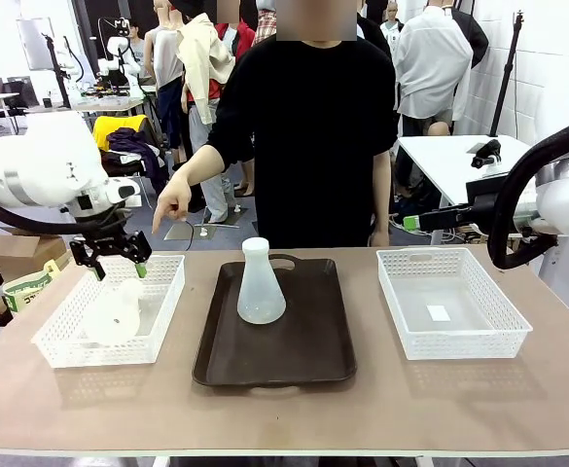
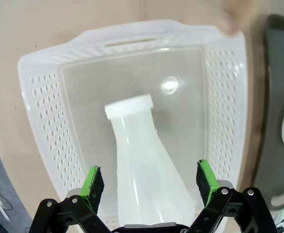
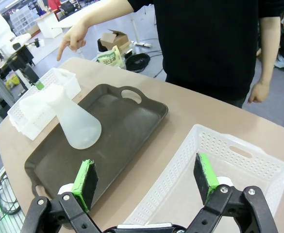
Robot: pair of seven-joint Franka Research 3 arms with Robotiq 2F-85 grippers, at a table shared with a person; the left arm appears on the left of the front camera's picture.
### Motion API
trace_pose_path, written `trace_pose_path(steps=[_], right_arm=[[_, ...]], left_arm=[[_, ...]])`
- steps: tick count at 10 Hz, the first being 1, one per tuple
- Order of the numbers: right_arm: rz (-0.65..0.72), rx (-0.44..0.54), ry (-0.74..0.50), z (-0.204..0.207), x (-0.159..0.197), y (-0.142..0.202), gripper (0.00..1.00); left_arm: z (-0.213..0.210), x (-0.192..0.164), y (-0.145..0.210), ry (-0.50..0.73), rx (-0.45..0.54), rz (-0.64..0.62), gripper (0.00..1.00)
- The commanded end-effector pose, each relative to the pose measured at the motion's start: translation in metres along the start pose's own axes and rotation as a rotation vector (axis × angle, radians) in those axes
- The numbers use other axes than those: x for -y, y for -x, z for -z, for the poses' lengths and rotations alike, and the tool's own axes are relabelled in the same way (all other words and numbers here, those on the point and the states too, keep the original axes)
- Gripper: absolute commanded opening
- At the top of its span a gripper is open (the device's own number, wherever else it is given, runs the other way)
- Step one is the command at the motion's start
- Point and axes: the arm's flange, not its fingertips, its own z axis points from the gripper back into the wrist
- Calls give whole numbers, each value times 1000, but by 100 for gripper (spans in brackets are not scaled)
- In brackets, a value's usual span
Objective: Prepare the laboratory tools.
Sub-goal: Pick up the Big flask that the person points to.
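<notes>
**Q:** Where are the two flasks, and why there?

**A:** The upright flask (image 1: 261, 287) stands on the tray (image 1: 313, 341) at centre frame and looks already set out. The lying flask (image 2: 142, 160) rests on its side in the left basket (image 1: 162, 326), lower left.

**Q:** And the grippers?

**A:** I hold my left gripper (image 1: 109, 255) open above the lying flask, where the person's hand (image 1: 172, 206) points. My right gripper (image 3: 146, 179) hangs open and empty over the right basket (image 1: 503, 326).

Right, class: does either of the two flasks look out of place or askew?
Yes. One flask stands upright on the dark tray, but the other flask lies on its side in the left white basket, below the open left gripper.
</notes>
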Motion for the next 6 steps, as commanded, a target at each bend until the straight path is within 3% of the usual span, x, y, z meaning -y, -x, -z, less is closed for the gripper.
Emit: trace_pose_path(steps=[1,6], right_arm=[[10,-7,2,-1,-1,0,100],[10,-7,2,-1,-1,0,100]], left_arm=[[12,3,-23,-10,-10,-43,100],[36,-4,-39,-69,19,-142,100]])
